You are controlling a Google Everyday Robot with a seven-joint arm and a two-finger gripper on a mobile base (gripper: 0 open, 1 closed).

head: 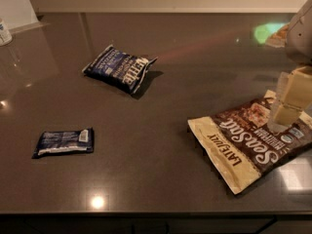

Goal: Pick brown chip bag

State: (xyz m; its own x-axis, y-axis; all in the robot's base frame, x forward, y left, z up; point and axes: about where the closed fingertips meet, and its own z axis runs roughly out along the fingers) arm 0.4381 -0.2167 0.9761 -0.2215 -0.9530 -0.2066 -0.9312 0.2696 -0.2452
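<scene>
The brown chip bag [246, 147] lies flat on the dark countertop [161, 130] at the right, near the front edge. It is dark brown with a cream end band, white "Sea Salt" script and "LATE JULY" lettering. My gripper [289, 104] comes in from the upper right and hangs over the bag's far right part, well above its surface. It hides a small part of the bag's far edge.
A puffy blue-and-white chip bag [119, 68] lies at the centre left. A small flat dark-blue packet [64, 141] lies at the front left. A white container [4, 32] stands at the far left edge. The counter's front edge runs just below the brown bag.
</scene>
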